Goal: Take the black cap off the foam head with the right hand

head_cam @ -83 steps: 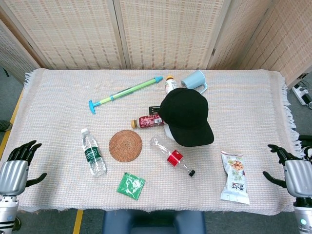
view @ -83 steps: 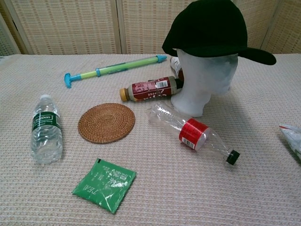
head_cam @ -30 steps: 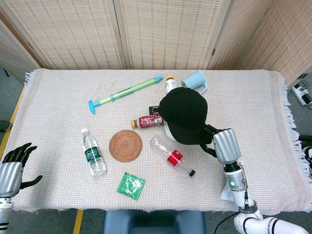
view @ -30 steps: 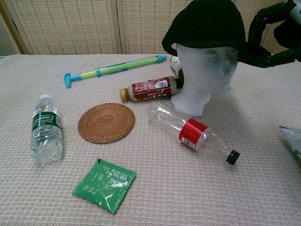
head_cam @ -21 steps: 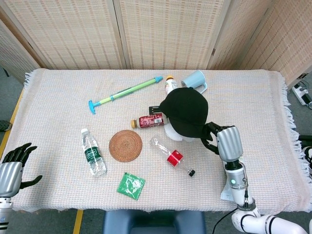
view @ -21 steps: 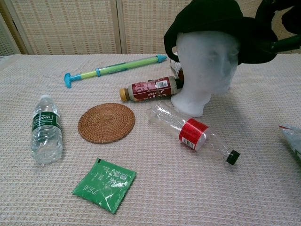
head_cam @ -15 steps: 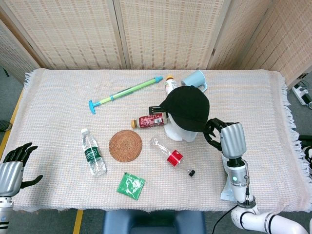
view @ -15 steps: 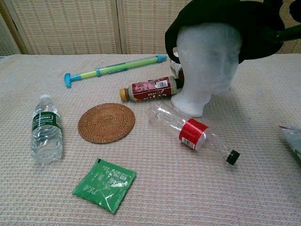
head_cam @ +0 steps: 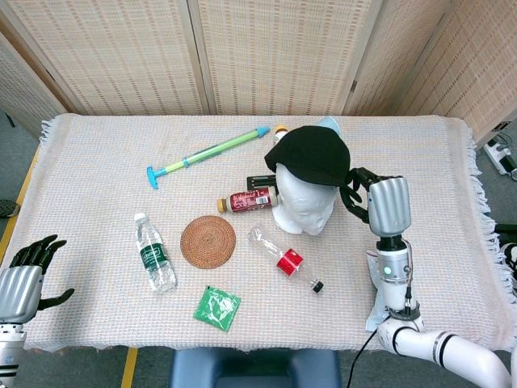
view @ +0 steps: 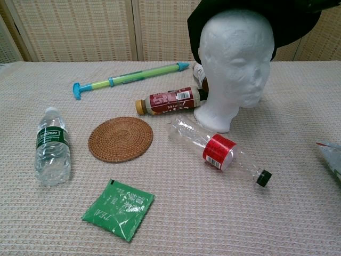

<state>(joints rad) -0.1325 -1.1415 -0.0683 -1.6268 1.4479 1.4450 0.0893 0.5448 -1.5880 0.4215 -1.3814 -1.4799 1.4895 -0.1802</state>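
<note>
The black cap [head_cam: 311, 156] hangs tilted just above the white foam head [head_cam: 301, 207], whose face and crown are bare. My right hand [head_cam: 380, 202] grips the cap's brim at the right side of the foam head, with dark fingers [head_cam: 356, 194] curled on the edge. The chest view shows the foam head [view: 234, 58] fully uncovered and the cap [view: 287, 21] raised behind and above it at the frame's top; the right hand is out of that frame. At the near-left table corner, my left hand [head_cam: 20, 279] has its fingers spread and holds nothing.
Around the foam head lie a brown drink bottle [head_cam: 246, 199], a clear bottle with a red label [head_cam: 287, 260] and a light blue mug [head_cam: 327, 123]. Further left lie a woven coaster [head_cam: 208, 241], a water bottle [head_cam: 153, 252], a green packet [head_cam: 216, 308] and a green-blue pump toy [head_cam: 208, 151]. A snack bag [head_cam: 376, 303] lies under my right forearm.
My right hand came in from the near-right edge, took the cap's brim and lifted the cap up and back off the foam head. The left hand stayed put.
</note>
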